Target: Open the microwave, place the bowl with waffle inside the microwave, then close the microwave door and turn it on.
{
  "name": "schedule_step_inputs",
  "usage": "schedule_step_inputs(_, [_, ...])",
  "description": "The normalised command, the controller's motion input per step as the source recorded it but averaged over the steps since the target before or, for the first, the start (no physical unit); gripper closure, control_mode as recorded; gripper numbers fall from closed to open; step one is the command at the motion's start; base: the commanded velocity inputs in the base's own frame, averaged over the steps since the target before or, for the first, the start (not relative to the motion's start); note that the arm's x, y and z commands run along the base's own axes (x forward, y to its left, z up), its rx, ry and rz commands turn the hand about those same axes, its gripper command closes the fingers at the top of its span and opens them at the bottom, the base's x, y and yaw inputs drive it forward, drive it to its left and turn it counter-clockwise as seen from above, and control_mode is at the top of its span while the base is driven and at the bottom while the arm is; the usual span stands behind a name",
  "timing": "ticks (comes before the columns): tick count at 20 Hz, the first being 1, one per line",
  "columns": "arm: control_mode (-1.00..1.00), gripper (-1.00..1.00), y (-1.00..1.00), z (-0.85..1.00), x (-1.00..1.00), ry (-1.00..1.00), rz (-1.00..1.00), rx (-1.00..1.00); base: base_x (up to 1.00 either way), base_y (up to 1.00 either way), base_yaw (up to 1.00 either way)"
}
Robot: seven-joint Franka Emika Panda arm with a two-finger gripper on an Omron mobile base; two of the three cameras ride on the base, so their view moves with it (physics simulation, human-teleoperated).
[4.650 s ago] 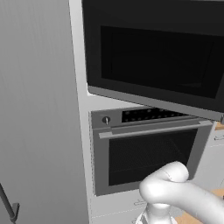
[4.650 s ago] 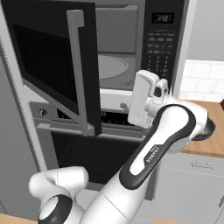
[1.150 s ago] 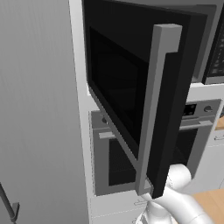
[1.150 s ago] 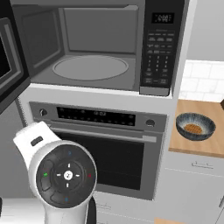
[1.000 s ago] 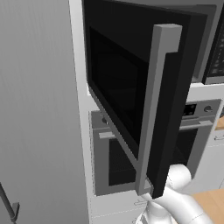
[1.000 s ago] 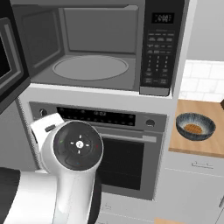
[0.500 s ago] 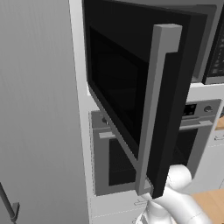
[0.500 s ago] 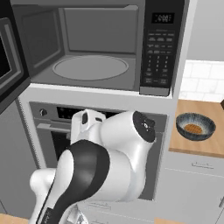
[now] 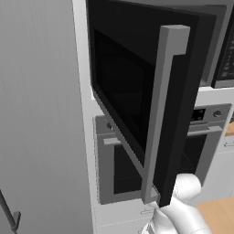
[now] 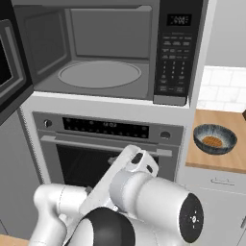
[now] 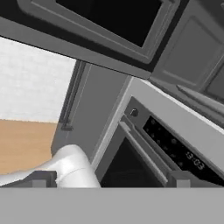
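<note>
The microwave stands above the oven, and its cavity with the round glass plate is exposed. The microwave door is swung wide open to the left of the microwave, with its grey handle upright. The bowl with the waffle sits on the wooden counter, to the right of the microwave and lower. The end effector is fully open and holds nothing; it is below the microwave, in front of the oven.
</note>
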Motion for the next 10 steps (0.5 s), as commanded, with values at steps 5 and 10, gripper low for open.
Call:
schedule_step_inputs(5, [-1.00, -1.00, -0.97, -0.15, 0.13, 0.02, -0.32, 0.08, 0.00, 0.00, 0.00])
schedule_step_inputs(10, [-1.00, -1.00, -0.92, -0.21, 0.33, 0.00, -0.06, 0.04, 0.00, 0.00, 0.00])
